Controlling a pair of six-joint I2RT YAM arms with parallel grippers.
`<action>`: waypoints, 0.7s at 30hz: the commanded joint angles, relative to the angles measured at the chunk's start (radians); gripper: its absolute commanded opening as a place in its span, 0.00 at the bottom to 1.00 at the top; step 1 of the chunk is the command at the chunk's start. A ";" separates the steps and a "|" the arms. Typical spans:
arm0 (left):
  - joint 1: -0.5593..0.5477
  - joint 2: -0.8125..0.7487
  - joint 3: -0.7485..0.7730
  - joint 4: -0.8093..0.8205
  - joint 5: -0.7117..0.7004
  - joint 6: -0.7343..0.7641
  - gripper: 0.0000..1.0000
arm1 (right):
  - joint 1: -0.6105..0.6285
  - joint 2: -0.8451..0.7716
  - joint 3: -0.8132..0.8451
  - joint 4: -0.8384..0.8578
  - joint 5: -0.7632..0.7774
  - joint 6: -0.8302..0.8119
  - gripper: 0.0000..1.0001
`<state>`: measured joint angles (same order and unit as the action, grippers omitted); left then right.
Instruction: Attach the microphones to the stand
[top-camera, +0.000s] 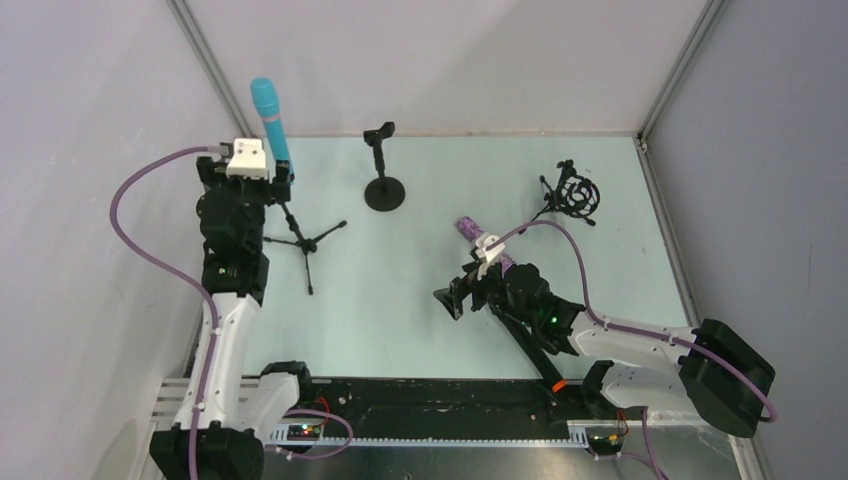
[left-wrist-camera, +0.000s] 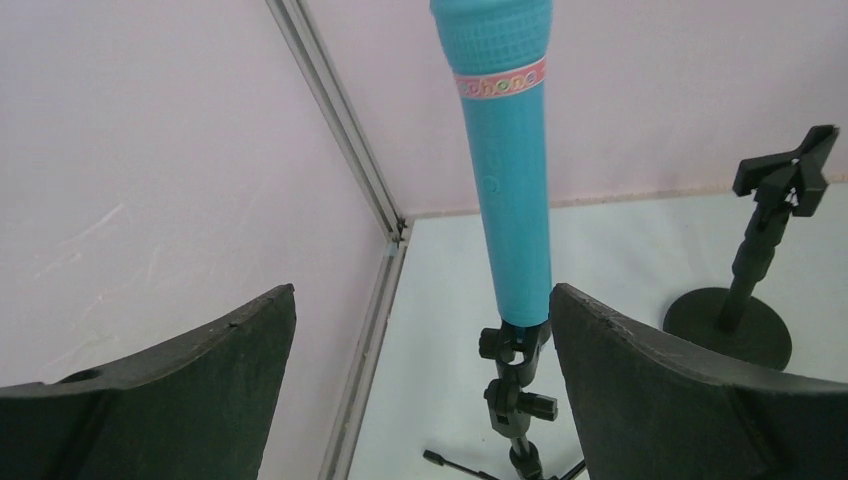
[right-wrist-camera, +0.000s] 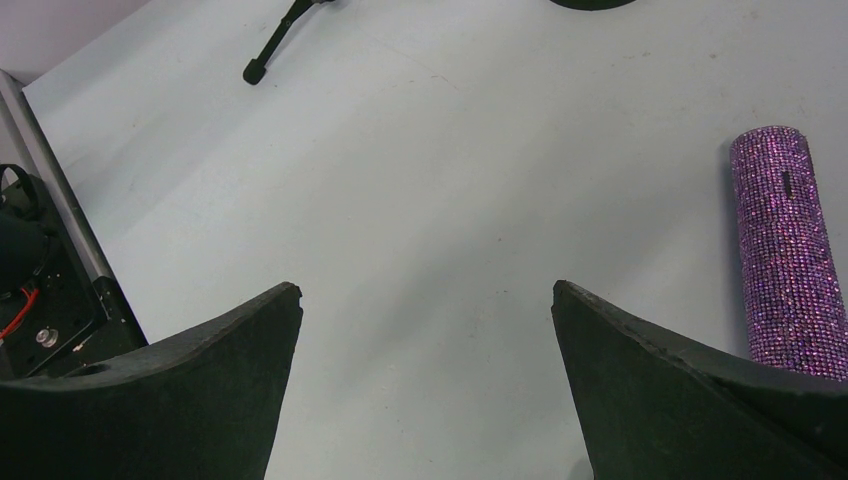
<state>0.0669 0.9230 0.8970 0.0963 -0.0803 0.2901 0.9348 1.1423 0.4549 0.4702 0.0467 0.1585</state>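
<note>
The light blue microphone (top-camera: 270, 118) stands upright in the clip of a black tripod stand (top-camera: 303, 240) at the back left. My left gripper (top-camera: 280, 185) is open, with the microphone's lower end (left-wrist-camera: 508, 210) and the clip (left-wrist-camera: 515, 350) between its fingers, close to the right one; I cannot tell if they touch. The purple glittery microphone (top-camera: 468, 230) lies on the table, partly under my right arm. In the right wrist view it (right-wrist-camera: 785, 260) lies right of my open, empty right gripper (right-wrist-camera: 427, 290). The black microphone with an orange ring (top-camera: 545, 365) lies under the right arm.
A round-base stand (top-camera: 384, 190) with an empty clip stands at the back middle; it also shows in the left wrist view (left-wrist-camera: 745, 290). A shock-mount stand (top-camera: 575, 195) stands at the back right. Walls close in the table on three sides. A tripod leg (right-wrist-camera: 270, 50) reaches toward the middle.
</note>
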 joint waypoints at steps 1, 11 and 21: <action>-0.052 -0.065 -0.025 0.070 -0.061 0.044 1.00 | -0.012 -0.011 -0.004 0.048 0.004 0.018 0.99; -0.250 -0.191 -0.116 0.172 0.057 0.173 1.00 | -0.129 -0.102 0.009 -0.043 -0.034 0.135 0.99; -0.421 -0.093 -0.120 0.188 0.225 0.168 1.00 | -0.247 -0.165 0.078 -0.208 -0.121 0.224 0.99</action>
<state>-0.2974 0.7837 0.7750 0.2428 0.0578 0.4461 0.7246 1.0138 0.4728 0.3344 -0.0326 0.3321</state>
